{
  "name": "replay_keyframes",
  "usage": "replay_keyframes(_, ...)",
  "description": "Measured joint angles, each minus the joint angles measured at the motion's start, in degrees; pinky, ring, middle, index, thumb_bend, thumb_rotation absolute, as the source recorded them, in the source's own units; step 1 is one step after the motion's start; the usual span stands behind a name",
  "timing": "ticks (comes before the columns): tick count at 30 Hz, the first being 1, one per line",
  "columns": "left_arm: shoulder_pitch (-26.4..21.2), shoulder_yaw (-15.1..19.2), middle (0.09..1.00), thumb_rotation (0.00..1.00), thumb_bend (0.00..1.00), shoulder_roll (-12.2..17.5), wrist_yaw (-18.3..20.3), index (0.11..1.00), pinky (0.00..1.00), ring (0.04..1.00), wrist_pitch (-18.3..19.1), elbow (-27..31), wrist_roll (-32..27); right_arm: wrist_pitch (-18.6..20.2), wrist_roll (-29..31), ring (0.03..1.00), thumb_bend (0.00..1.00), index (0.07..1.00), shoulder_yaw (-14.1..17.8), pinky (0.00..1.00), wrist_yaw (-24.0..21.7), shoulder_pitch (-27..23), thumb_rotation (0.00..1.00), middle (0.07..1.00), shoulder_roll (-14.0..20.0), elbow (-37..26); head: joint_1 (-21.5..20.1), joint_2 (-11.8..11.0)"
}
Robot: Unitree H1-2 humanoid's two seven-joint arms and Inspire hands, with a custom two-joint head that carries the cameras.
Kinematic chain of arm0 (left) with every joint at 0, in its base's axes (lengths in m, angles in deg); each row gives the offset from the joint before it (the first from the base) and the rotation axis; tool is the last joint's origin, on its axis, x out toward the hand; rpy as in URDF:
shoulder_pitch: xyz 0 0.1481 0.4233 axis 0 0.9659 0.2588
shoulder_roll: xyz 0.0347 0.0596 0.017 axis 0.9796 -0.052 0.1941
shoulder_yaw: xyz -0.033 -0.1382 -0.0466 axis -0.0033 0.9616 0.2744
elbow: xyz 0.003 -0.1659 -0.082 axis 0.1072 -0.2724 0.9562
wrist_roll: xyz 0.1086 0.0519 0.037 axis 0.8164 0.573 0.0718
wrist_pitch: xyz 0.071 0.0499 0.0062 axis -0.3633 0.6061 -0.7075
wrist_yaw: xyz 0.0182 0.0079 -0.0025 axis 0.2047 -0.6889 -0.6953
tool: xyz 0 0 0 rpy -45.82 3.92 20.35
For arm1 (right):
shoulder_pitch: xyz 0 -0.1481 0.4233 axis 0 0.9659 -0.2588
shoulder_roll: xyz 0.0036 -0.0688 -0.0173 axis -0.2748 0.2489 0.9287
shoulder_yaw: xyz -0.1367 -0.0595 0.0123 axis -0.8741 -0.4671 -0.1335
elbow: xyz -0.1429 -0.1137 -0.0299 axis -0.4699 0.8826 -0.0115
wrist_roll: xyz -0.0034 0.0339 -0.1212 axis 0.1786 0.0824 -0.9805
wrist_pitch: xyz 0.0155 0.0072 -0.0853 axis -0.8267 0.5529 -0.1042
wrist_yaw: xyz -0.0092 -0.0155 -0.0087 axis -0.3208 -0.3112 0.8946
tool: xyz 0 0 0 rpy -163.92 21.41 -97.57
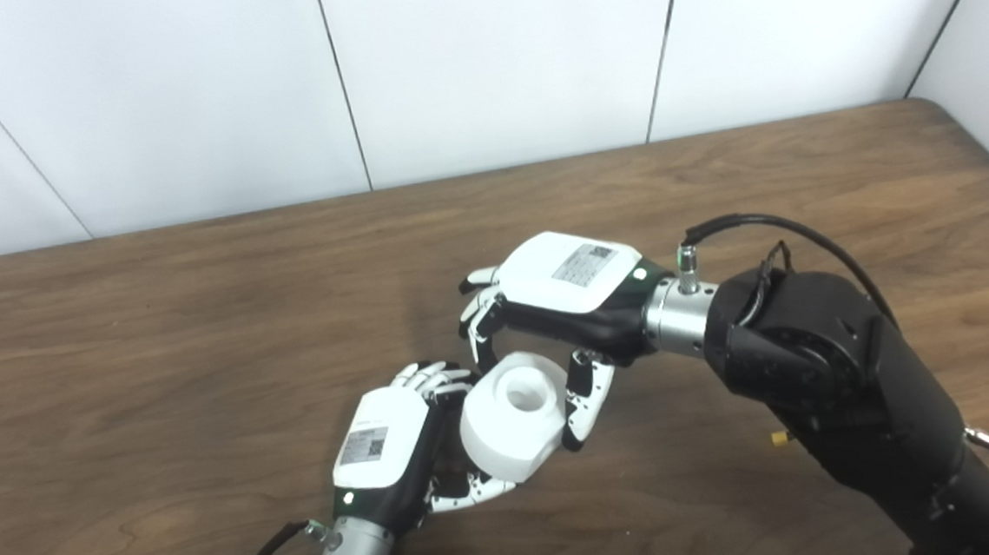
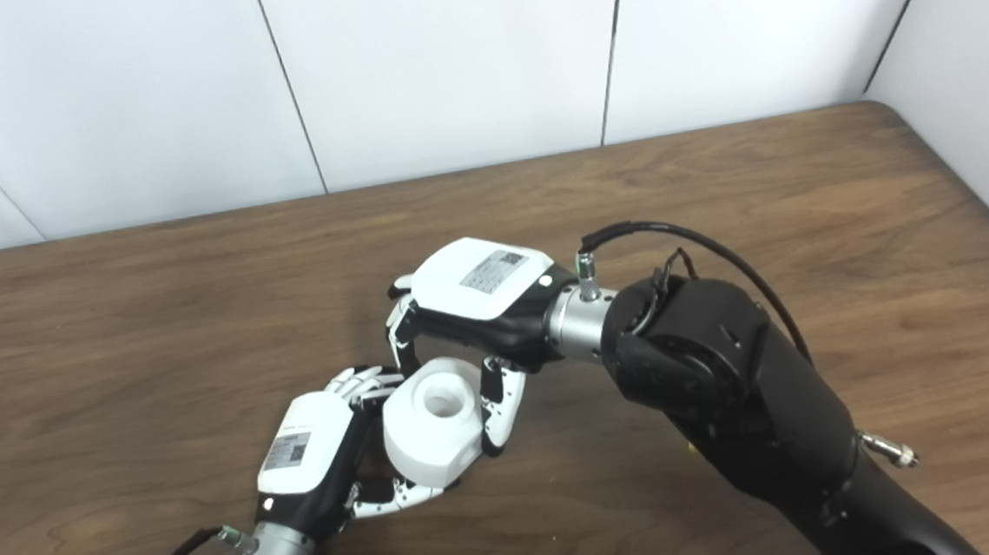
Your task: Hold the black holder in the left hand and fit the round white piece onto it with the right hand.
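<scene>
The left hand [image 1: 393, 446] cups the round white piece [image 1: 511, 416] from below in the left eye view, fingers curled under it to steady the assembly; the black holder is hidden (presumably inside). In the right eye view, the right hand [image 2: 462, 314] grasps the piece from above, pressing it on. One piece, above the worktop [image 2: 116, 339].

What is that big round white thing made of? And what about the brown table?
The round white piece with a hole in its middle looks like matte plastic, perhaps printed: smooth, dull, with no shine. The brown table looks like wood or a wood-look laminate: streaky grain lines run across it. The pictures cannot settle which.
</scene>
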Motion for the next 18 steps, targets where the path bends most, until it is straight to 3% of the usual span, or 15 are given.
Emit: replay_keyframes(18, 0.0, 0.0, 0.764, 0.06, 0.52, 0.0, 0.0, 0.484, 0.90, 0.839, 0.0, 0.0, 0.0, -0.2, -0.3, 0.940, 0.52, 0.483, 1.0, 0.88, 0.1, -0.7, 0.14, 0.790, 0.5, 0.4, -0.8, -0.4)
